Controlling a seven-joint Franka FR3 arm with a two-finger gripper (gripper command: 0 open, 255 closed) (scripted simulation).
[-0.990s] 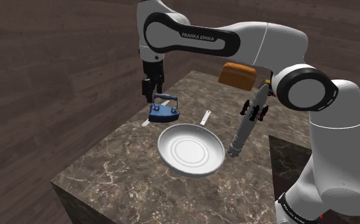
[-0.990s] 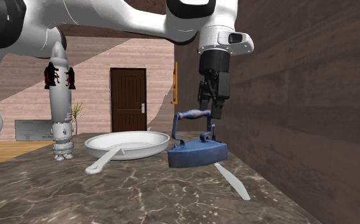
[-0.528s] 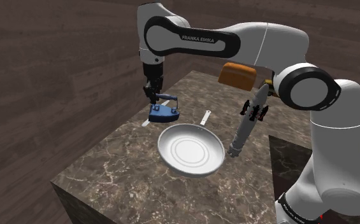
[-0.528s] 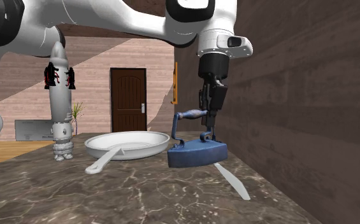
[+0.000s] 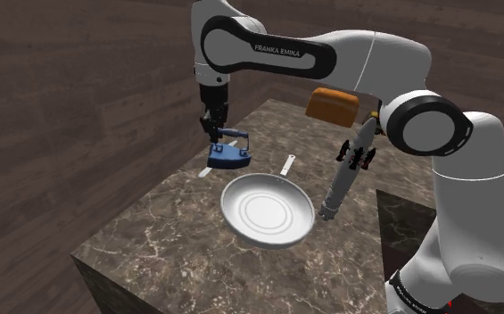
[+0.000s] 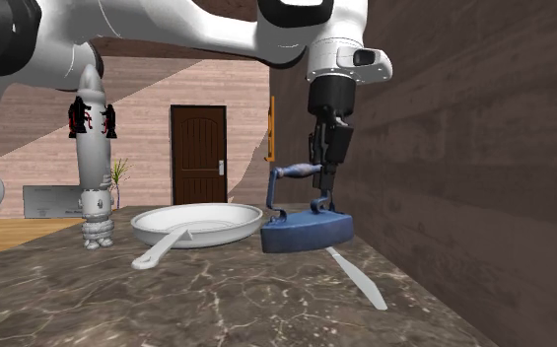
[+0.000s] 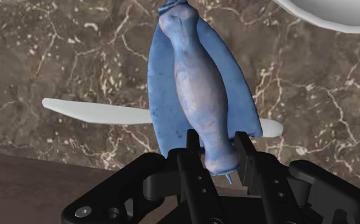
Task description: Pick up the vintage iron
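glossy white arm [image 5: 366,53], dark joints, "franka emika" lettering, all-black gripper [image 6: 323,177]

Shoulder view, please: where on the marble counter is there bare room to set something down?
The stretch of counter at that view's lower left, bordered by the white pan and blue iron, is bare. The far end is crowded: knife, rocket, loaf.

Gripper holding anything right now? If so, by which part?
Yes. The gripper is shut on the blue iron, clasping one end of its handle between both fingers.

Wall [image 5: 80,107] near iron [image 5: 227,158], pan [image 5: 268,210] close opposite, bare countertop [image 5: 152,241] past pan
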